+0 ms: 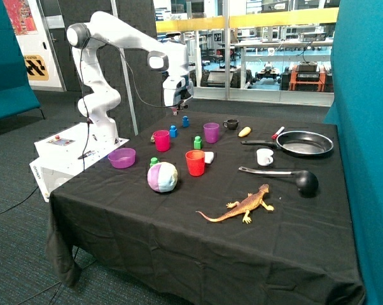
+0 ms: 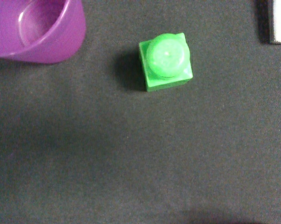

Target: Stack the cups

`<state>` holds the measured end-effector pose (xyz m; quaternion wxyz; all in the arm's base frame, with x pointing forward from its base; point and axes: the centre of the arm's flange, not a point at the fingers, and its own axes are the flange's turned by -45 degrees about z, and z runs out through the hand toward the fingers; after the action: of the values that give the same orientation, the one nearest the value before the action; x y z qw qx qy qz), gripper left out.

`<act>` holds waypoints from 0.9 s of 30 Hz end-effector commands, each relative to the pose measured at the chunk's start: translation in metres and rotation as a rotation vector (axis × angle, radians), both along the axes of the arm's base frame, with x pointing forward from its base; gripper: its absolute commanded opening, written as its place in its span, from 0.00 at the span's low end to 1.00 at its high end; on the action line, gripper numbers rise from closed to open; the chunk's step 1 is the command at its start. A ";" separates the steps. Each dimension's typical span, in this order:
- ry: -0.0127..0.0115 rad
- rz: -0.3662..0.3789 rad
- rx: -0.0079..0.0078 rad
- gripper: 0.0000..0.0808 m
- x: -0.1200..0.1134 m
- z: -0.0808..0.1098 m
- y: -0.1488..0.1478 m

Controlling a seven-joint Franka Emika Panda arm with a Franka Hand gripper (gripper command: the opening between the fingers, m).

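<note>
Three cups stand upright and apart on the black tablecloth [image 1: 179, 222]. The magenta-pink cup [image 1: 161, 140] is toward the robot's base. The translucent purple cup [image 1: 211, 132] is further back. Nearer the front, the red cup [image 1: 195, 162] stands beside a colourful ball. My gripper [image 1: 176, 110] hangs high above the back of the table, over the blue blocks and holding nothing I can see. The wrist view looks straight down on the purple cup's rim [image 2: 35, 30] and a green block [image 2: 166, 60] on the cloth.
A wide purple bowl [image 1: 121, 157] and the ball [image 1: 162, 176] lie near the robot-side edge. Blue blocks [image 1: 173, 131] and green blocks [image 1: 197, 142] sit among the cups. A black mug [image 1: 231, 124], white mug [image 1: 264, 156], frying pan [image 1: 304, 143], ladle [image 1: 287, 174] and toy lizard [image 1: 239, 207] fill the other side.
</note>
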<state>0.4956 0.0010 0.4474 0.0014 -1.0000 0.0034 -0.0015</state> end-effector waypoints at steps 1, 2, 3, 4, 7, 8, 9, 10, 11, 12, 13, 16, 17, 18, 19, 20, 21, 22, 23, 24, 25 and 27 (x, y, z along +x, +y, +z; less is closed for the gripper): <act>0.0027 0.295 -0.0032 1.00 0.004 0.003 -0.001; 0.0027 0.290 -0.0032 1.00 0.005 0.001 0.000; 0.0027 0.292 -0.0032 1.00 0.005 0.001 0.000; 0.0027 0.291 -0.0032 0.61 0.005 0.000 0.000; 0.0027 0.298 -0.0032 0.14 0.005 -0.001 0.001; 0.0027 0.296 -0.0032 0.11 0.005 -0.001 0.002; 0.0027 0.301 -0.0032 0.09 0.005 -0.001 0.002; 0.0027 0.298 -0.0032 0.09 0.006 -0.002 0.003; 0.0027 0.299 -0.0032 0.08 0.006 -0.002 0.003; 0.0027 0.300 -0.0032 0.08 0.007 -0.002 0.003; 0.0027 0.297 -0.0032 0.09 0.007 -0.002 0.003; 0.0027 0.297 -0.0032 0.09 0.009 -0.001 0.002; 0.0027 0.292 -0.0032 0.09 0.011 -0.002 0.001; 0.0027 0.286 -0.0032 0.09 0.012 -0.002 0.000; 0.0027 0.270 -0.0032 0.09 0.015 -0.003 -0.003; 0.0027 0.266 -0.0032 0.09 0.017 -0.004 -0.004; 0.0028 0.244 -0.0031 0.10 0.021 -0.006 -0.007; 0.0028 0.241 -0.0031 0.10 0.023 -0.007 -0.009; 0.0028 0.223 -0.0031 0.11 0.026 -0.008 -0.011; 0.0028 0.224 -0.0031 0.11 0.028 -0.009 -0.013; 0.0028 0.216 -0.0031 0.12 0.030 -0.010 -0.014; 0.0028 0.199 -0.0031 0.13 0.034 -0.012 -0.018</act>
<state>0.5118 -0.0039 0.4422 -0.0003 -0.9932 -0.1166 -0.0019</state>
